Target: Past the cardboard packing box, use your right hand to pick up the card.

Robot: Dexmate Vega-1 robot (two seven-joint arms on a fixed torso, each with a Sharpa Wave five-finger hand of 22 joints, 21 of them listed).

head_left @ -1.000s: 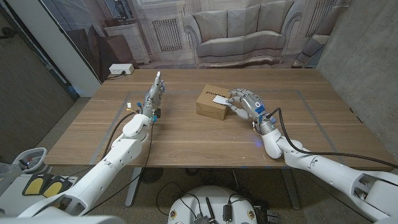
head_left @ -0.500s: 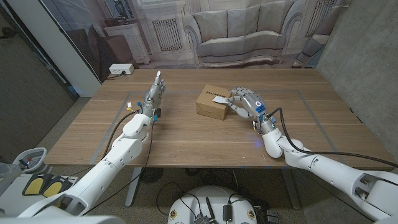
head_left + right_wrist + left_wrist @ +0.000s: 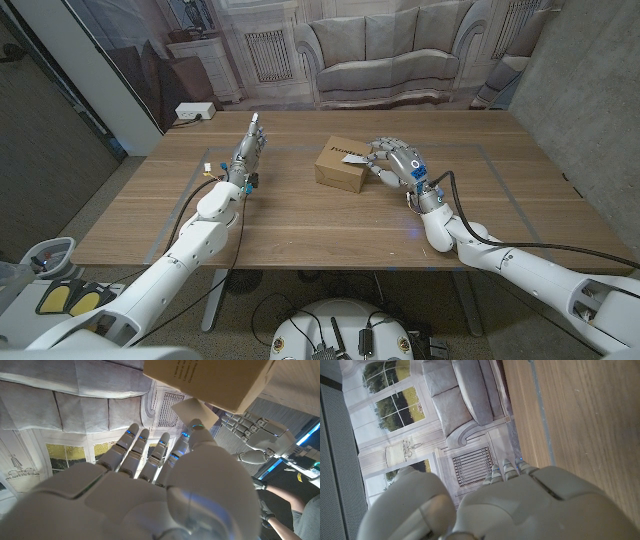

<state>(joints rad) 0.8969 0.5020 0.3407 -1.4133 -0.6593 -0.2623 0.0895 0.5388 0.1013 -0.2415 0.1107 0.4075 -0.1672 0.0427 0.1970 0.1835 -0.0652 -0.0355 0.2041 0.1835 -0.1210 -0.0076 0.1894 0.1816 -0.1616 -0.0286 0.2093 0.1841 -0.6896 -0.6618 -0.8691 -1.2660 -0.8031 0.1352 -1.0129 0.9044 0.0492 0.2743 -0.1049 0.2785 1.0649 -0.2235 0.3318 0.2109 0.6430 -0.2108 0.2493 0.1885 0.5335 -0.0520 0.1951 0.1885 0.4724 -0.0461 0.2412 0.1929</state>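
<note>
Left of the box (image 3: 340, 166), the left hand (image 3: 248, 152) stands on edge, fingers straight, holding nothing. The card (image 3: 353, 159), small, white and thin, shows at the box's top right edge. The right hand (image 3: 397, 165) pinches it there between fingertips (image 3: 192, 427); it is seemingly lifted just clear already.

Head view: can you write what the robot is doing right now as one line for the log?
right hand: fingers pinching card | card: at cardboard box top | left hand: upright, holding nothing | table: wooden
</note>
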